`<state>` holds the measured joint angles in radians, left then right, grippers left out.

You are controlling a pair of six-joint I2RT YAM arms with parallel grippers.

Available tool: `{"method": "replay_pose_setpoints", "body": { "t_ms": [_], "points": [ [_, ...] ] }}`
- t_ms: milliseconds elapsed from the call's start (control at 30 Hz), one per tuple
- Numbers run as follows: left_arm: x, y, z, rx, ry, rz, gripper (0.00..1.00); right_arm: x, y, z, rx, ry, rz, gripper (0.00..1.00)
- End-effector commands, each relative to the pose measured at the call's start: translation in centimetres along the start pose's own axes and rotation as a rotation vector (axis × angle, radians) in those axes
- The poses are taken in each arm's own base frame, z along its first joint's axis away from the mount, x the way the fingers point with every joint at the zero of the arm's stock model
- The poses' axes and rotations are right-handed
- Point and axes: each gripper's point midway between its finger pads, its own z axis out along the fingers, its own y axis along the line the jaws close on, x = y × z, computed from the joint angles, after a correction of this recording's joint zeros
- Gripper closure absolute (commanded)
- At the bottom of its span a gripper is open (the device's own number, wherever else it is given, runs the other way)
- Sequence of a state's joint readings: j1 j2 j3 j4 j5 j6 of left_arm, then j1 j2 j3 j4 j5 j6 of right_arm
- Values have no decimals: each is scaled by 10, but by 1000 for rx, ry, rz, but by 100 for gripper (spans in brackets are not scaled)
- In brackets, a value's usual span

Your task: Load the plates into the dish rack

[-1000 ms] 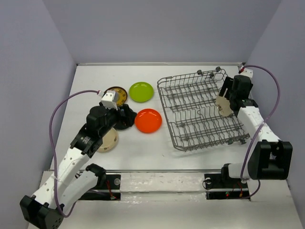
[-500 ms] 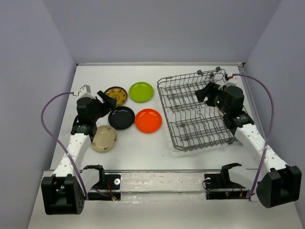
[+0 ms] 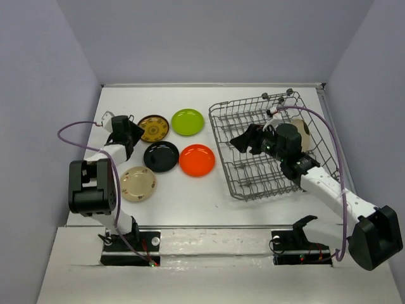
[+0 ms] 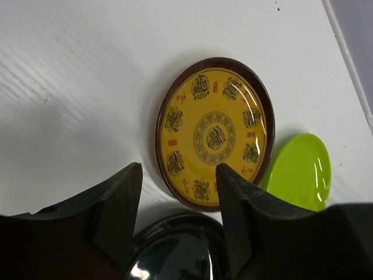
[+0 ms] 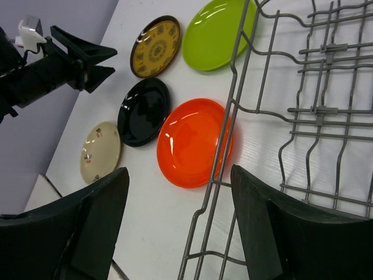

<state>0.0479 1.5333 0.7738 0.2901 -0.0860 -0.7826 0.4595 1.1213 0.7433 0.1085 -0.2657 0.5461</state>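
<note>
Catches the left gripper point(image 4: 178, 170) drawn back from above the black plate point(image 3: 161, 156) to the left side of the table point(image 3: 190, 209), fingers parted and gripping nothing, tips toward the dark brown-and-gold plate point(image 4: 214, 133). Finds the right gripper point(image 3: 242, 138) swung from the right side of the dish rack point(image 3: 253, 174) to above its left side, fingers spread and empty, minus the beige plate point(image 3: 302, 132) carried a second ago, now lodged in the rack's right side behind the arm. Leaves the lime green plate point(image 3: 188, 121), orange plate point(image 3: 197, 160) and second beige plate point(image 3: 138, 184) flat on the table, outside the rack. Reveals the racked plate only from above; from the left wrist, the gold pattern in detail; from the right wrist, all five table plates past the rack's wire wall.
</note>
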Motion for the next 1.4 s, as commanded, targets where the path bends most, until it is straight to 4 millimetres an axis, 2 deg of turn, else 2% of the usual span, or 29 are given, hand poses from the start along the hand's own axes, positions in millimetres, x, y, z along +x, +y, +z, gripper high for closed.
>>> {"method": "replay_pose_setpoints", "body": {
  "t_ms": [0, 67, 200, 300, 333, 367, 400, 467, 500, 600, 633, 667, 700, 733, 767, 833, 867, 900, 967, 1000, 1167, 1333, 1367],
  "points": [
    [-21, -7, 27, -33, -62, 27, 39, -21, 19, -11, -65, -79, -47, 24],
    [-11, -3, 43, -51, -24, 42, 40, -23, 21, -12, -70, -81, -48, 25],
    [3, -2, 62, -54, 40, 59, 44, -25, 29, -11, -100, -68, -50, 25],
    [5, 4, 69, -64, 44, 45, 54, -24, 32, -9, -105, -59, -49, 25],
    [5, 8, 70, -66, 40, 37, 66, -24, 32, -9, -106, -58, -49, 25],
    [2, 10, 70, -66, 33, 25, 73, -23, 32, -7, -105, -54, -45, 25],
    [1, 14, 69, -61, 25, 9, 83, -24, 33, -6, -110, -50, -45, 25],
    [-16, 19, 65, -61, -15, -27, 94, -20, 36, -2, -123, -28, -46, 25],
    [-21, 22, 62, -66, -30, -38, 94, -20, 37, 0, -126, -22, -47, 26],
    [-54, 21, 39, -56, -121, -77, 94, -14, 43, 8, -159, 19, -55, 26],
    [-62, 20, 30, -51, -150, -91, 94, -7, 43, 16, -163, 50, -54, 25],
    [-81, 5, 12, -6, -201, -98, 94, -8, 54, 20, -196, 62, -63, 24],
    [-90, -1, 3, 12, -229, -97, 94, -9, 55, 24, -203, 71, -64, 23],
    [-96, -6, -7, 33, -248, -87, 94, 0, 56, 33, -211, 107, -61, 22],
    [-111, -22, -28, 88, -289, -92, 94, -6, 68, 37, -244, 106, -73, 20],
    [-114, -39, -49, 167, -291, -88, 94, -6, 78, 45, -273, 125, -80, 18],
    [-118, -52, -69, 228, -304, -83, 94, -11, 82, 54, -285, 129, -82, 16],
    [-109, -65, -78, 295, -263, -64, 94, -8, 91, 56, -319, 148, -86, 16],
    [-95, -87, -103, 409, -215, -25, 94, -7, 93, 66, -334, 172, -79, 13],
    [-81, -98, -113, 479, -154, 4, 94, -14, 101, 67, -359, 167, -87, 12],
    [-31, -104, -151, 629, 9, 122, 94, -25, 114, 74, -406, 177, -116, 9],
    [17, -103, -181, 765, 164, 238, 94, -14, 113, 84, -427, 237, -87, 9],
    [21, -105, -187, 791, 173, 253, 94, -12, 112, 85, -426, 241, -78, 8]
  ]
}}
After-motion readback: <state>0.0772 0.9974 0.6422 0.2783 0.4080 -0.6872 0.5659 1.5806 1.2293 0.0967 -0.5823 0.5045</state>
